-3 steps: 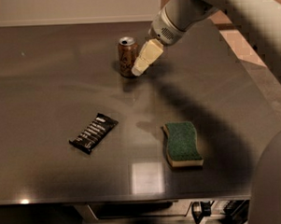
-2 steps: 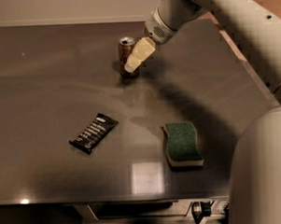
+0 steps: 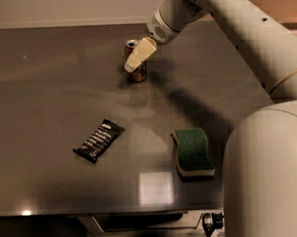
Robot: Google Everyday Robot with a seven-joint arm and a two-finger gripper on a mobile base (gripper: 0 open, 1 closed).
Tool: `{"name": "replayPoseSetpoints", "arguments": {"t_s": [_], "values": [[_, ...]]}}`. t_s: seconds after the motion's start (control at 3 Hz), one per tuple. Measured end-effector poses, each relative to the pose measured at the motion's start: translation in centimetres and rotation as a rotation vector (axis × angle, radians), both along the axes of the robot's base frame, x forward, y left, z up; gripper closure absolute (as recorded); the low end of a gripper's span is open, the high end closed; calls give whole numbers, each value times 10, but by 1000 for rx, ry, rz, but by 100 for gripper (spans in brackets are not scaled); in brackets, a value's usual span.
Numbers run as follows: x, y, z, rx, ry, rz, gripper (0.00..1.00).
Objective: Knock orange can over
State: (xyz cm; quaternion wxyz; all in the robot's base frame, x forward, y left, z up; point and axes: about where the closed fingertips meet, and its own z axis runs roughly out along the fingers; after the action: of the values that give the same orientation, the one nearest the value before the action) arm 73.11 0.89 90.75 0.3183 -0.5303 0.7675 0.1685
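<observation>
The orange can (image 3: 138, 74) stands upright on the far middle of the dark table (image 3: 48, 95). The arm (image 3: 243, 32) reaches in from the right, and its cream gripper (image 3: 132, 65) slants down across the can's upper half, right against it from where I stand. Whether the gripper is wide or narrow I cannot tell. Nearer lie a black wrapper (image 3: 98, 140) on the left and a green sponge (image 3: 193, 152) on the right, well apart.
</observation>
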Motion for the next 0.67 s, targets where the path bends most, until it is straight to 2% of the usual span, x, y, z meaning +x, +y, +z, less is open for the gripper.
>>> {"name": "replayPoseSetpoints", "arguments": {"t_s": [0.33, 0.67], "values": [[8, 3, -2, -4, 3, -39, 0], [11, 5, -2, 2, 0, -57, 18]]}}
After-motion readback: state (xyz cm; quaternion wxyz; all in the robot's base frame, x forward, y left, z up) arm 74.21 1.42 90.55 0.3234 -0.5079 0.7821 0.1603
